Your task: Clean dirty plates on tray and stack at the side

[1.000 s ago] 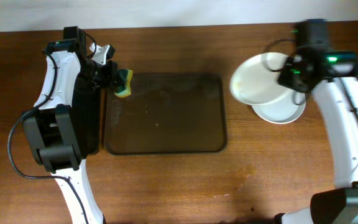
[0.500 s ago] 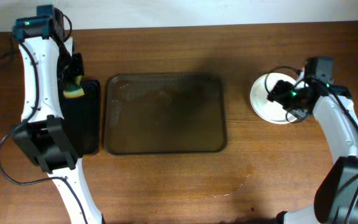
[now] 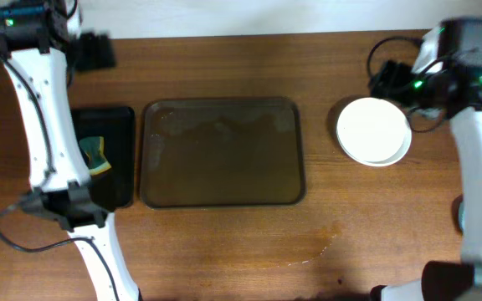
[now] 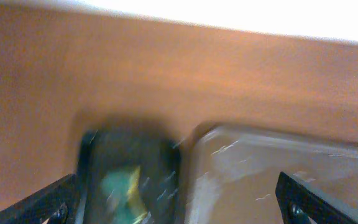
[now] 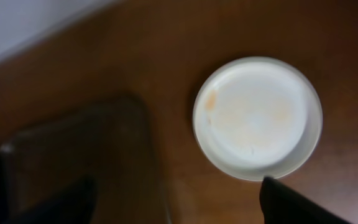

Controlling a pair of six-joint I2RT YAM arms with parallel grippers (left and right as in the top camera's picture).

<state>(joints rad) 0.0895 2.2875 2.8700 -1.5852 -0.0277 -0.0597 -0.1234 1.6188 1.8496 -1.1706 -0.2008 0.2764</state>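
The plates [image 3: 373,131] lie in one stack on the table to the right of the tray [image 3: 224,150], which holds nothing. In the right wrist view the top plate [image 5: 257,118] shows faint orange smears. My right gripper [image 3: 389,84] hovers above the stack's far edge, and its wrist view shows the gripper [image 5: 176,205] open with nothing between the fingers. My left gripper [image 3: 97,52] is at the far left corner of the table. In the left wrist view, which is blurred, that gripper [image 4: 179,208] is open and empty.
A narrow black tray [image 3: 115,167] lies left of the brown tray, with a green and yellow sponge [image 3: 93,153] on it. The left wrist view shows the sponge [image 4: 126,186] and the brown tray [image 4: 278,168] below. Cables hang by the right arm [image 3: 475,142].
The left gripper let go of the sponge onto the black tray and drew back to the far left. The right gripper set its plate on the stack, opened and lifted away.
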